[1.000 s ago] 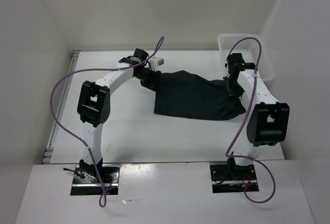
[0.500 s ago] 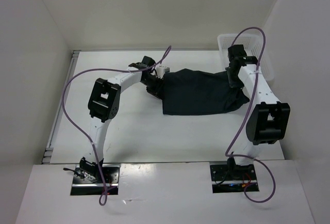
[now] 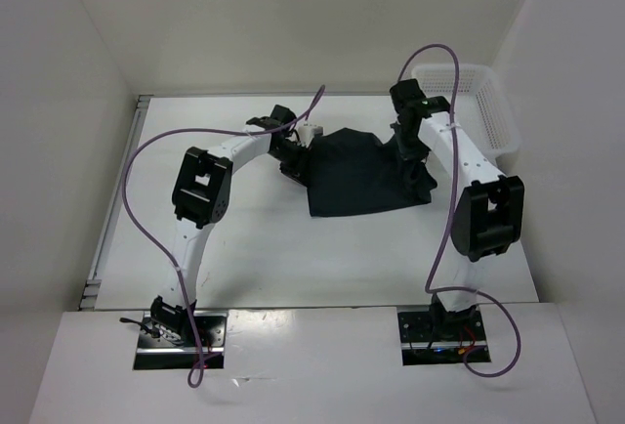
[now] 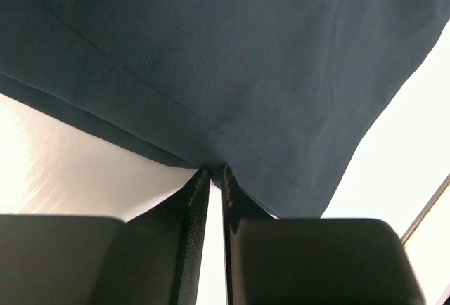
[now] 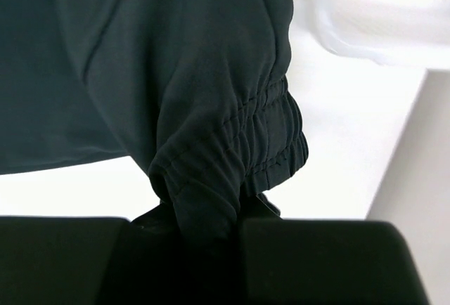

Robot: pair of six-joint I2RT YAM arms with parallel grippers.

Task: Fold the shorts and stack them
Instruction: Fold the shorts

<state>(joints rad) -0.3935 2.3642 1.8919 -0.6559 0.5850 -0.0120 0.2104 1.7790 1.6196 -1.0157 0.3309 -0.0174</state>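
Observation:
The black shorts (image 3: 356, 175) lie bunched in the middle of the table, held between both arms. My left gripper (image 3: 298, 155) is at their left edge, shut on the stitched hem (image 4: 211, 168); the dark cloth (image 4: 225, 52) fills that wrist view. My right gripper (image 3: 408, 150) is at their right side, shut on the gathered elastic waistband (image 5: 232, 150), which drapes over the fingers and hides them. The shorts' right part is lifted and drawn toward the left over the rest.
A white plastic mesh basket (image 3: 488, 102) stands at the back right corner, also blurred in the right wrist view (image 5: 373, 10). White walls enclose the table on three sides. Purple cables loop above both arms.
My right gripper has moved left and back with the waistband, folding the shorts into a shorter shape. My left gripper shifted right, then stayed at the hem.

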